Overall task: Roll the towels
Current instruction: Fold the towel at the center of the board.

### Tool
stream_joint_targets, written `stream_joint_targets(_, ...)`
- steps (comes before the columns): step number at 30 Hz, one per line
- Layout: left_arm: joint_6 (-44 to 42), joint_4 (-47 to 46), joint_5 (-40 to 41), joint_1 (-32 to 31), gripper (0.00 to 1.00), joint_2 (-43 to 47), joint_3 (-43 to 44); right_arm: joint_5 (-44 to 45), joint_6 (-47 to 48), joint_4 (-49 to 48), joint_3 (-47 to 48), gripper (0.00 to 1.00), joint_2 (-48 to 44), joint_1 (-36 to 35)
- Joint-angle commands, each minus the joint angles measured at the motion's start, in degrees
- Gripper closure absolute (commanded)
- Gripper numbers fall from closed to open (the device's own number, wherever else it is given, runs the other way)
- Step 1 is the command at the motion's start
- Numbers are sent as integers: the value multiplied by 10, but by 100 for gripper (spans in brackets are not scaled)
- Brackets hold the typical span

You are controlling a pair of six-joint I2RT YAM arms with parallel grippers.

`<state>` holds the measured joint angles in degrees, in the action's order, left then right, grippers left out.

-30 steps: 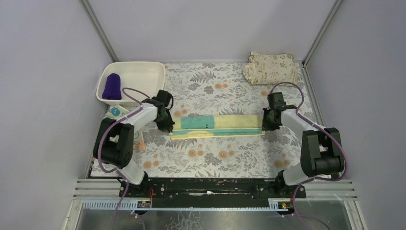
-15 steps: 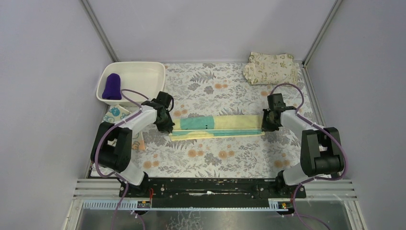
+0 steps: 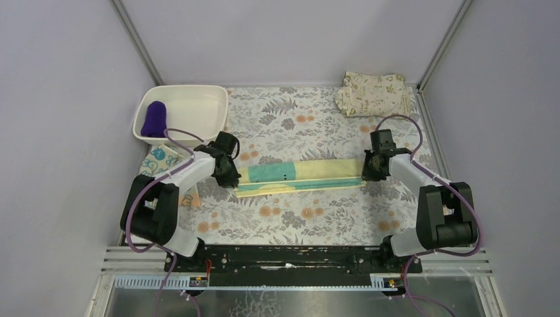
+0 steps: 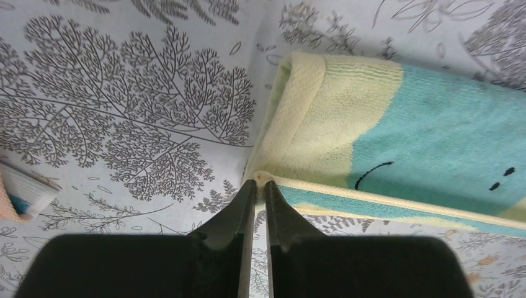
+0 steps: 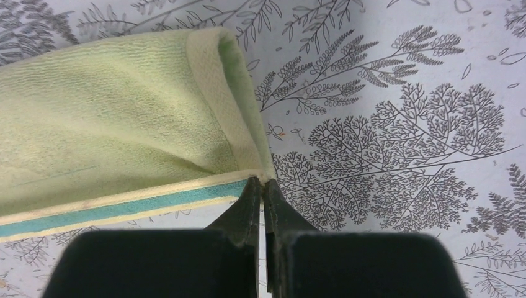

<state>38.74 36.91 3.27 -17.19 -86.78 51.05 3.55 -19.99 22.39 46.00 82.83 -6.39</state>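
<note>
From the top camera I see the yellow towel point(image 3: 300, 177) lying across the middle of the frame as a long, narrow folded strip on the leaf-printed surface point(image 3: 297, 125). Its left end sits a touch lower in the frame than its right. A teal patch with small dark marks covers much of the strip's left half, and a teal stripe runs along its lower edge. My left hand point(image 3: 229, 177) is at the strip's left end and my right hand point(image 3: 371, 173) at its right end, both down at the surface.

In the left wrist view the two fingers are clenched almost together at bottom centre, with the towel's corner nipped between the tips. The folded layers spread away to the upper right of them. The right wrist view shows much the same: the fingers are pressed close, grasping the corner where the teal stripe meets the hem, and the towel spreads to the upper left.

The purple towel point(image 3: 154, 119) sits as a compact bundle in the left part of the white tub point(image 3: 198, 99) at upper left. A pale cloth with teal and orange prints lies on the surface just below the tub, partly hidden by my left arm. A beige cloth point(image 3: 372, 94) rests folded at the upper right of the surface, well apart from both hands.
</note>
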Motion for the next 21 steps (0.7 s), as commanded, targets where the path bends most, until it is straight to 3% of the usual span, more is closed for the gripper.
stream_joint_targets(1,10,10,58,1,99,-6,-30,92,0,4,-9,97,20,10)
stream_joint_targets(4,23,5,56,-7,93,-10,-34,83,-3,3,-8,89,25,10)
stream_joint_targets(11,42,24,62,-13,63,50,-51,62,1,24,-10,67,-27,9)
stream_joint_targets(15,53,33,34,-14,51,111,-68,41,1,44,-16,56,-75,10)
stream_joint_targets(18,65,45,21,-14,45,154,-71,15,-3,54,-22,48,-109,10)
stream_joint_targets(21,72,60,16,-13,42,188,-60,-3,-4,63,-18,47,-131,9)
